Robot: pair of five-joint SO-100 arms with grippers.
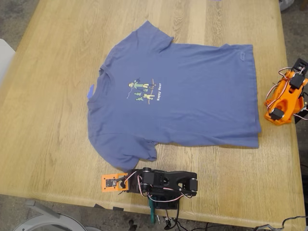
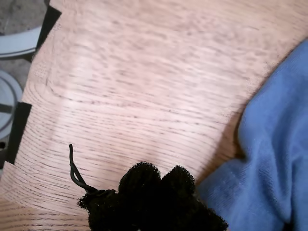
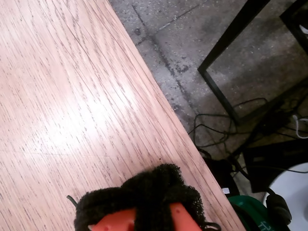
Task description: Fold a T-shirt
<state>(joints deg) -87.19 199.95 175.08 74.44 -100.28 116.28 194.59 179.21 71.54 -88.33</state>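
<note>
1. T-shirt (image 1: 192, 96): soft matt knit cloth, lightly creased, beside my first gripper (image 2: 159, 185).
2. Table (image 1: 57, 120): light wood with fine dark grain and a low sheen, beneath both grippers.
3. My second gripper (image 3: 159, 192): fuzzy black padding over smooth orange plastic.
4. Floor (image 3: 192, 38): rough, matt grey.

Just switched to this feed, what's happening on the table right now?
Nothing is being handled yet. The T-shirt lies spread flat and unfolded on the wooden table. My first gripper rests shut over bare wood beside a sleeve. My second gripper sits shut near the table edge, away from the fabric.
</note>
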